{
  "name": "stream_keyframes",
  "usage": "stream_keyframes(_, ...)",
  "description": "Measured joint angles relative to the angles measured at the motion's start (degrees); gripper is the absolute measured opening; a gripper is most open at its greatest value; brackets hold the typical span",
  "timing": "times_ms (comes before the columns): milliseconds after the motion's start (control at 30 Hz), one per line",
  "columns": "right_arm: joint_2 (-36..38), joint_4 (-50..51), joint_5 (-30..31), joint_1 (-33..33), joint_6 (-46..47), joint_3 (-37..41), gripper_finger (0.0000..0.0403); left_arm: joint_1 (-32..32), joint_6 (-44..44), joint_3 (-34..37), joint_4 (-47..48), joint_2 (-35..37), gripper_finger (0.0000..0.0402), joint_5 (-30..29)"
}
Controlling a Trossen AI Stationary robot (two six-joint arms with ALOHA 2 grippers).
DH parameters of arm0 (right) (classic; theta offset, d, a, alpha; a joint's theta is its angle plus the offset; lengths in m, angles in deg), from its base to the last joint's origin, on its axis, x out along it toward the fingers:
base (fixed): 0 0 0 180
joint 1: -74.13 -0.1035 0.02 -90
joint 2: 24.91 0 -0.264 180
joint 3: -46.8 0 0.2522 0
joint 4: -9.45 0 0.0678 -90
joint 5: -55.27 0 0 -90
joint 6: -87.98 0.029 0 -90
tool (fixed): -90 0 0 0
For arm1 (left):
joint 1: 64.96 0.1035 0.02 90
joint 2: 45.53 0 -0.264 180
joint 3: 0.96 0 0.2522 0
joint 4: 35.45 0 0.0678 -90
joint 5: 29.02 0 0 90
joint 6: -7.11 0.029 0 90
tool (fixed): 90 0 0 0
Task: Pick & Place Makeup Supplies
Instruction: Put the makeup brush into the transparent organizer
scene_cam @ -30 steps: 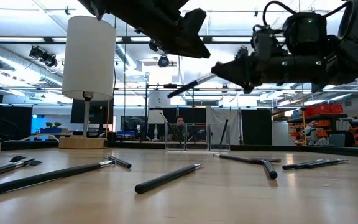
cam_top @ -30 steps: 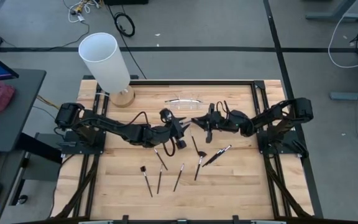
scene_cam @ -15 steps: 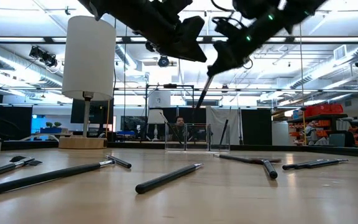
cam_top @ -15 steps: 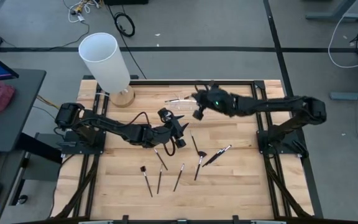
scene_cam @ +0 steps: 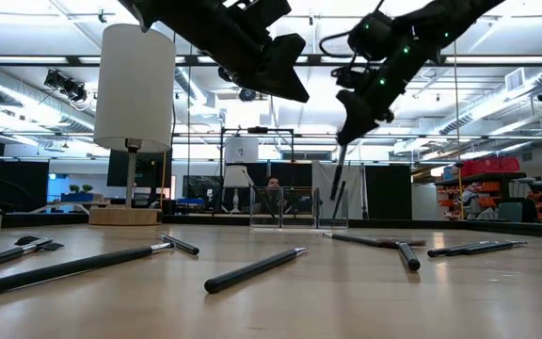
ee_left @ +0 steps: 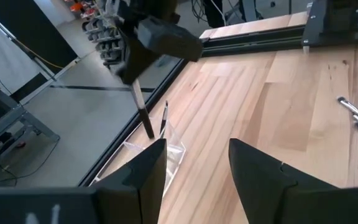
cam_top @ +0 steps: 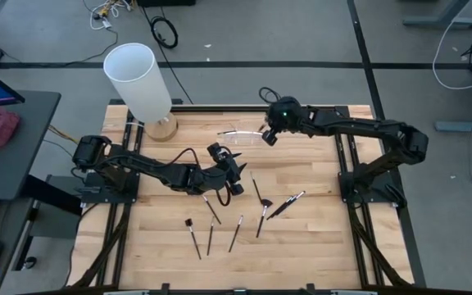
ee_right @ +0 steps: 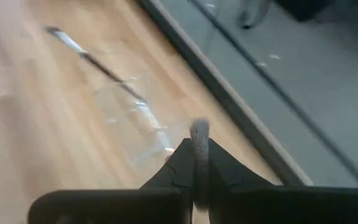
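Bright overhead light, soft shadows, blurred right wrist view

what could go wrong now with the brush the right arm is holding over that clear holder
The right gripper is shut on a thin dark makeup brush, which hangs above the small clear plastic holder at the table's far edge.

1. The holder's opening looks narrow; the brush could miss it and fall.
2. Another brush already leans inside; the new one might snag on it.
3. The holder looks light and might tip if bumped.
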Motion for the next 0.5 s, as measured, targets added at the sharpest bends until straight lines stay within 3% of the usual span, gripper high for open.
stream_keyframes(200,0.0,-3.51,-2.01,1.56,-0.05,4.46,0.0014,-0.11,-4.87,0.0,3.41,0.04,0.0177,6.5)
stream_keyframes(300,0.0,-4.37,-2.19,1.81,-0.46,6.37,0.0018,-0.39,-10.33,0.0,10.11,0.04,0.0177,10.88)
stream_keyframes(500,0.0,-8.45,-2.23,1.88,-0.74,7.66,0.0067,-1.75,-26.53,0.0,28.31,0.04,0.0177,13.13)
